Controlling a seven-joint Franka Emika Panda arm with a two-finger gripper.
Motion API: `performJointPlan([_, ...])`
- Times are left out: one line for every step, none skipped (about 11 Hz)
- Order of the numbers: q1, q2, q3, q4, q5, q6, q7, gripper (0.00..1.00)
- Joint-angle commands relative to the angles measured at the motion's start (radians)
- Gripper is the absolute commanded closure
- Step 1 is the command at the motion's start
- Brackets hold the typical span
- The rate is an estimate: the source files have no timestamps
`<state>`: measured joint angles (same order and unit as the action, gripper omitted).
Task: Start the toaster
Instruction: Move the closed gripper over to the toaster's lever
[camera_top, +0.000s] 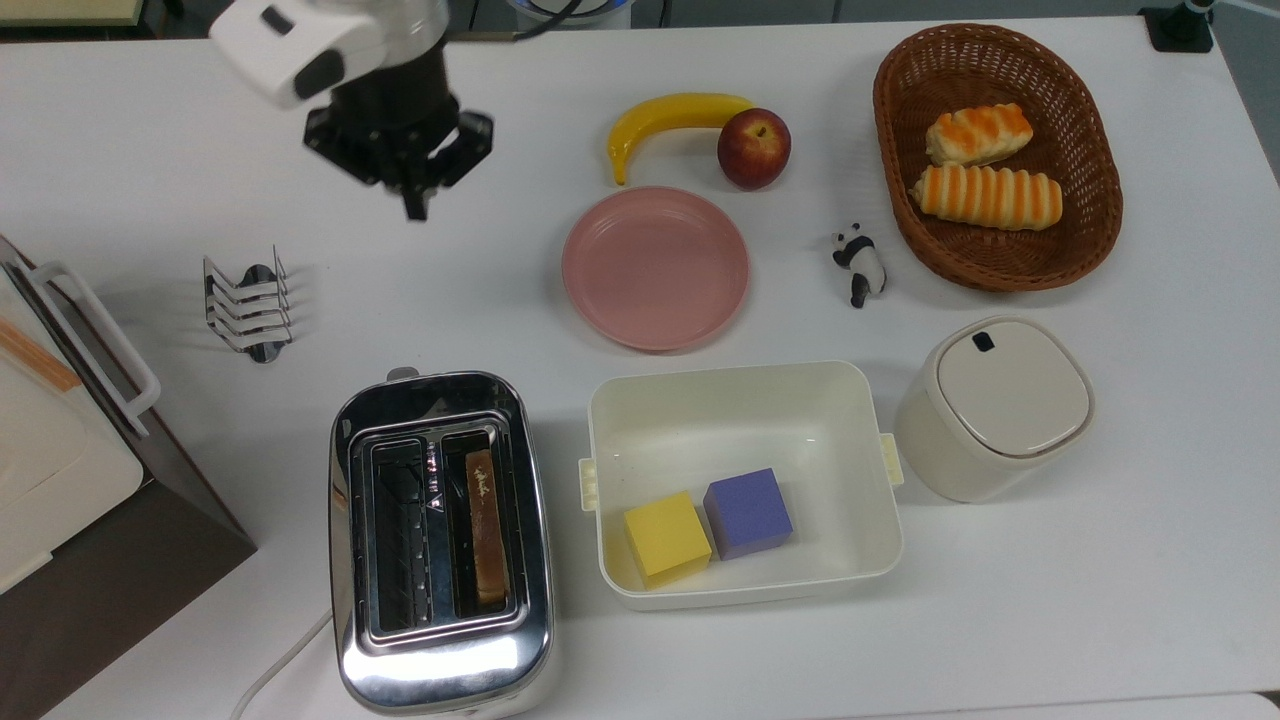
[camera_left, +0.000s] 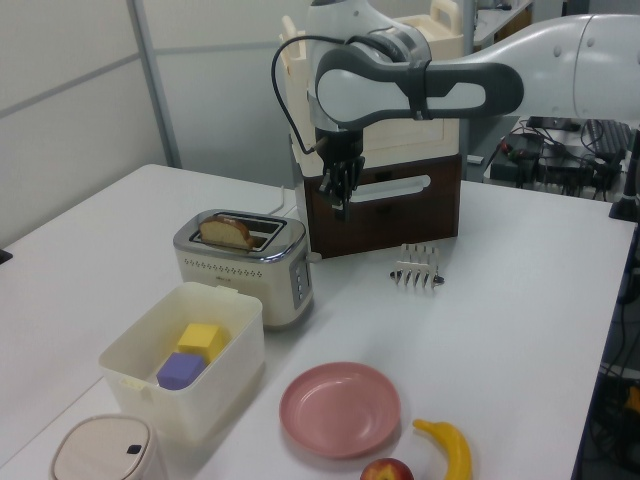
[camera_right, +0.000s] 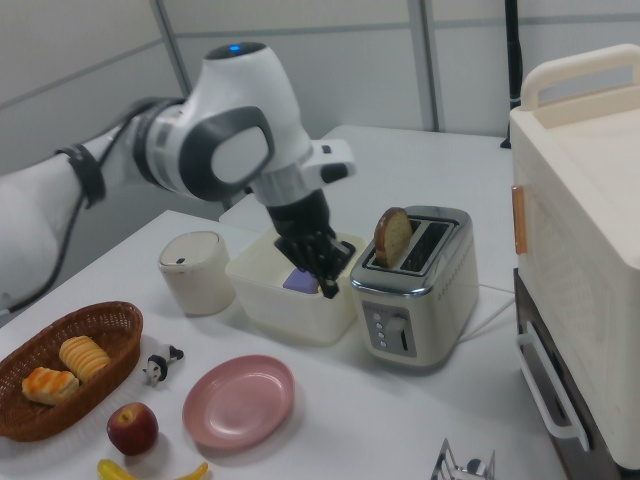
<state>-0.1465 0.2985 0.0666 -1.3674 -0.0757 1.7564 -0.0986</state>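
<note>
The toaster (camera_top: 440, 540) stands on the white table (camera_top: 150, 170), at the lower middle-left of the top view, chrome top upward. A slice of bread (camera_top: 485, 530) sits upright in the slot on the top view's right; the other slot is bare. In the right view the bread (camera_right: 392, 237) sticks up well above the toaster (camera_right: 415, 290), and the grey lever (camera_right: 397, 330) sits on the end panel beside a column of small buttons. A white cord (camera_top: 280, 660) leaves the toaster's lower-left corner in the top view.

The gripper (camera_top: 412, 205) hangs in the air well apart from the toaster, beyond its lever end and toward the top view's upper edge, pointing down with nothing in it. Its jaws look closed together into one narrow tip. In the left view the gripper (camera_left: 338, 205) hangs above and to the right of the toaster (camera_left: 245, 265).

A wire rack (camera_top: 248, 305) stands to the toaster's upper left in the top view, a boxy appliance (camera_top: 70, 470) to its left. Just beside the toaster on the top view's right is a cream tub (camera_top: 745, 385) with a yellow block (camera_top: 667, 537) and a purple block (camera_top: 748, 512) touching. A pink plate (camera_top: 655, 267) lies beyond the tub.
</note>
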Motion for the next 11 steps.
performJointPlan([-0.019, 0.046, -0.007, -0.015, -0.006, 0.138, -0.021, 1.00])
performJointPlan([-0.021, 0.056, -0.007, -0.015, -0.007, 0.165, -0.021, 1.00])
performJointPlan([-0.024, 0.071, -0.007, -0.015, -0.012, 0.182, -0.021, 1.00])
performJointPlan([-0.025, 0.080, -0.008, -0.016, -0.013, 0.201, -0.023, 1.00])
performJointPlan([-0.030, 0.108, -0.007, -0.016, -0.015, 0.224, -0.023, 1.00])
performJointPlan([-0.030, 0.134, -0.008, -0.015, -0.018, 0.254, -0.023, 1.00])
performJointPlan([-0.030, 0.154, -0.008, -0.016, -0.019, 0.297, -0.024, 1.00])
performJointPlan([-0.030, 0.171, -0.008, -0.016, -0.019, 0.316, -0.026, 1.00])
performJointPlan([-0.030, 0.175, -0.008, -0.016, -0.019, 0.319, -0.027, 1.00])
performJointPlan([-0.030, 0.189, -0.008, -0.016, -0.019, 0.321, -0.030, 1.00])
performJointPlan([-0.030, 0.201, -0.008, -0.018, -0.019, 0.321, -0.033, 1.00])
